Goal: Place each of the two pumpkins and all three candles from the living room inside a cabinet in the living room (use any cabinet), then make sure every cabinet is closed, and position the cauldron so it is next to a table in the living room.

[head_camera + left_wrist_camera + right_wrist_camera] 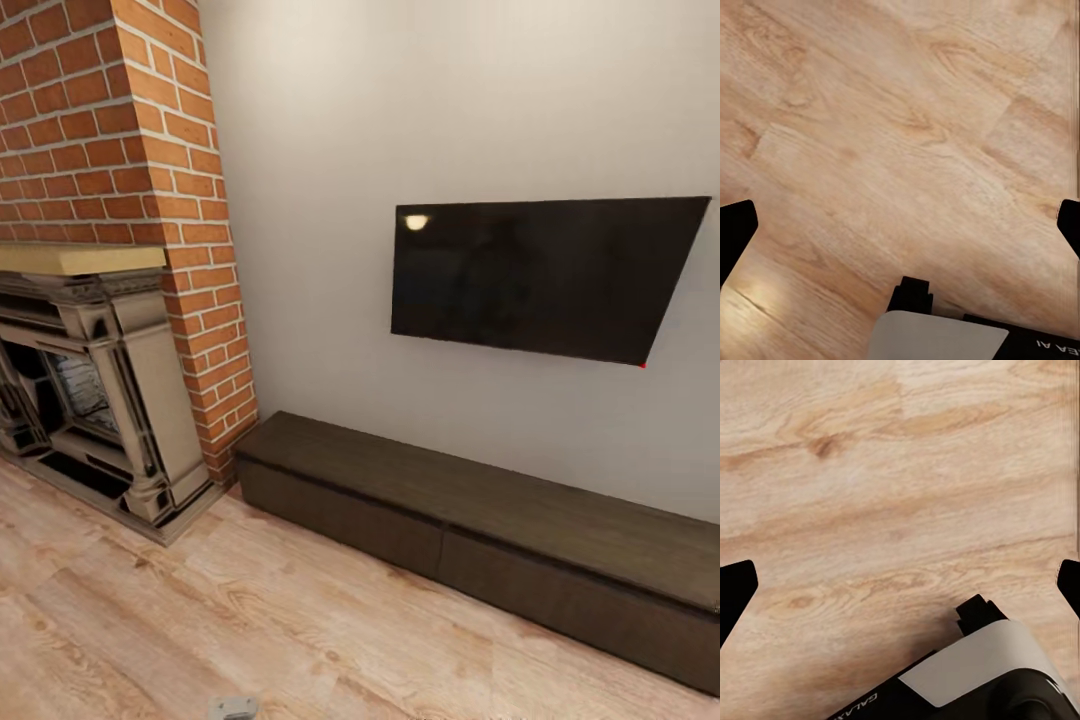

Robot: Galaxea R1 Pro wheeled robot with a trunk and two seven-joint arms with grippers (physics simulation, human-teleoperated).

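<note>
Head view shows the cabinet (480, 520), a long low dark-brown unit with flat handle-less drawer fronts all flush and closed, standing on the floor against the pale wall (330, 200) directly below a black wall-mounted television (540, 275). To its left a beige ornate fireplace surround (110, 400) sits in a red-brick chimney breast (130, 130), and light wood plank flooring (250, 620) lies between camera and cabinet. Both wrist views look down on that flooring: the left gripper (900, 225) and right gripper (900, 585) each have dark fingertips spread wide at the frame edges, holding nothing, above part of the robot's black-and-white base (975, 675).
</note>
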